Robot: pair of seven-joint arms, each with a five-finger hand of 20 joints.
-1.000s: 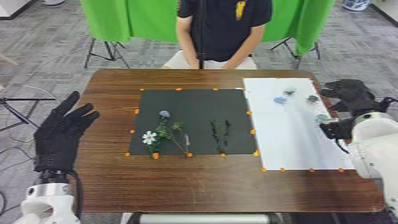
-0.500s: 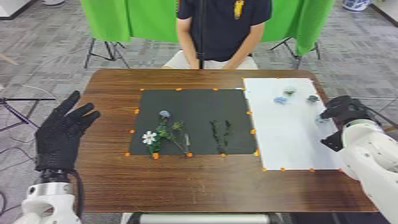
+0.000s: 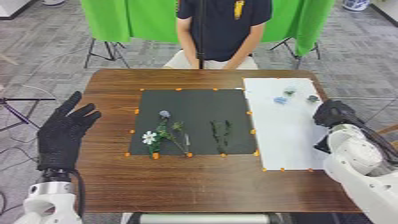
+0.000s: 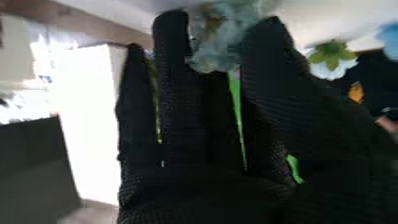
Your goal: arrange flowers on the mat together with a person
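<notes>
A pale flower (image 4: 222,42) is between the fingers of the right hand (image 3: 336,114) at frame right, flowers (image 3: 149,136) lie on the black mat (image 3: 191,106) mid-frame on the brown tabletop (image 3: 204,187), the left hand (image 3: 60,137) loose-fingered at left, green cloth (image 3: 115,22) top centre, grey floor (image 3: 44,65) around.

In the right wrist view, the right hand (image 3: 335,115) is closing on a pale blue-grey flower (image 4: 222,37) between its black-gloved fingers (image 4: 178,95). The bloom sits at the fingertips, and green cloth shows through the gaps between the fingers. Just beside them is a white flower (image 4: 330,69) with green sepals at its centre. Near that lies a blue shape (image 4: 390,40), probably another bloom, though too little of it shows to be sure.
</notes>
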